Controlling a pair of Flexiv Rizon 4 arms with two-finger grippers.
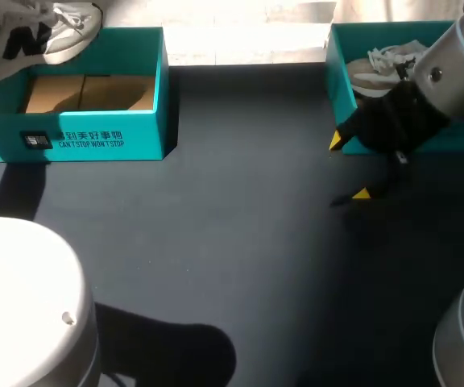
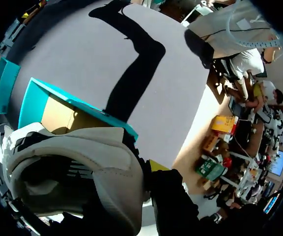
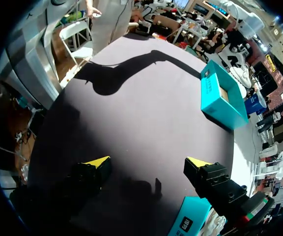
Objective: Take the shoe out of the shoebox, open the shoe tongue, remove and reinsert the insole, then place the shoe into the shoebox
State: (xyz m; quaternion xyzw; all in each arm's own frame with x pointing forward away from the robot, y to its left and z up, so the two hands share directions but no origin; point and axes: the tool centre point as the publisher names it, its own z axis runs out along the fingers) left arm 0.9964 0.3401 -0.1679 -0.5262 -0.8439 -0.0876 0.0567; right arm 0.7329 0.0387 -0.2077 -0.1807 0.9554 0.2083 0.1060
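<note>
Left gripper (image 2: pixel 152 169): It holds the shoe (image 1: pixel 39 36) up in the air. One yellow tip shows, pressed against the side of the shoe. The other tip is hidden behind the shoe.
Right gripper (image 1: pixel 350 168): Its two yellow tips are wide apart. Nothing is between them and they touch nothing. It hangs over the table (image 1: pixel 240 242), just beside the front corner of the right shoebox (image 1: pixel 341 89).
Shoe: It is grey and white with white laces. It is above the back left part of the left shoebox (image 1: pixel 87 141), not inside it. In the left wrist view it is very close, with its opening facing the camera, and the box is under and past it.
Table: It is dark and flat. Long arm shadows lie across it. The middle is bare dark top.
Left shoebox: It is teal and open, and stands at the far left of the table. Its brown cardboard bottom shows. The front wall has dark print and a small dark label.
Right shoebox: It is teal and open, and stands at the far right of the table, well apart from the left one.
Second shoe (image 1: pixel 385 64): It is pale with white laces. It lies inside the right shoebox, partly hidden behind the right arm.
</note>
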